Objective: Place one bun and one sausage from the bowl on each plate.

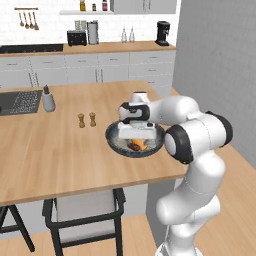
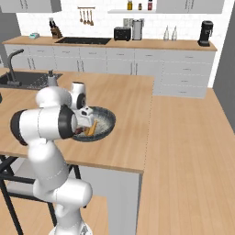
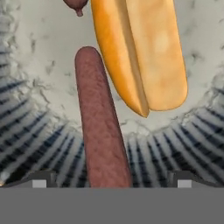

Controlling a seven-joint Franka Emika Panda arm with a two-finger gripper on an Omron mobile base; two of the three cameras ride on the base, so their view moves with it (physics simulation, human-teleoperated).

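Over the dark speckled bowl (image 1: 114,140) near the front edge of the wooden bench (image 1: 45,150), the claw (image 3: 109,177) hung low with its jaws spread wide and nothing between them pinched — released, not grasping. From the hand camera, a reddish-brown sausage (image 3: 98,122) lay lengthwise in the bowl, running straight down between the two finger tips (image 3: 39,180), so the claw looked lined up to take it. Just beside it, touching or nearly so, lay an orange-tan bun (image 3: 144,52), split along its length, and the tip of a second sausage (image 3: 75,4) peeked in at the top edge of that view. Whether a second bun was in the bowl could not be told.

As for progress, the job seemed barely begun — the food was in the bowl, and neither plate could be made out on the bench in the base views, so nothing could be counted as delivered. By that reckoning every placement remained: a bun and a sausage on each plate. A salt and pepper pair (image 1: 86,120) stood close by the bowl.
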